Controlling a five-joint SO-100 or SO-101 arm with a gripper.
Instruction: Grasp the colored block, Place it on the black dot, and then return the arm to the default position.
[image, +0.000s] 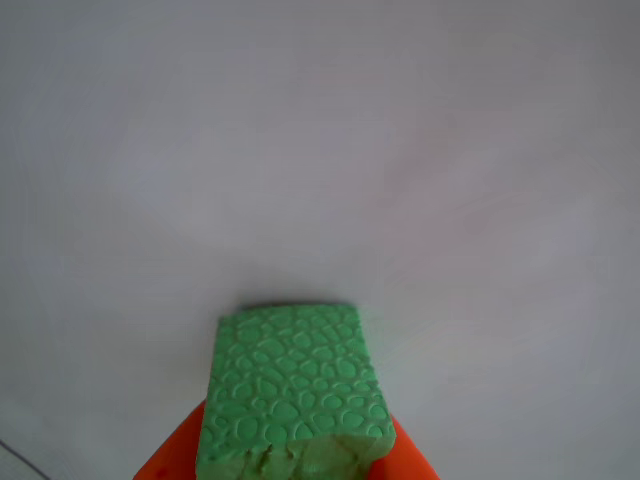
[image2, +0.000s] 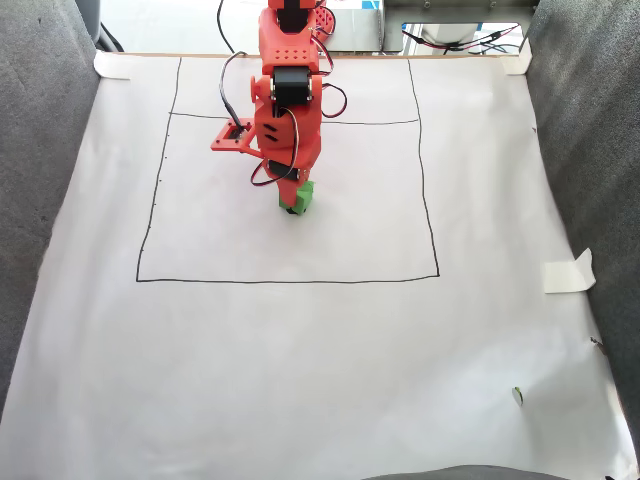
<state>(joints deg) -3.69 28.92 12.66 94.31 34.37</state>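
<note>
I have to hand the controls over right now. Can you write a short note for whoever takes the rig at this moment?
Gripper: shut on the green block; in the other view the orange fingers flank its lower sides.
Block: in the fixed view, the green block sits under the arm, inside the drawn square on the white paper; I cannot tell if it touches the paper.
Black dot: not found in these pictures.
Done: grasp.
Left: place the block on the dot, release, return the arm to default.
</note>
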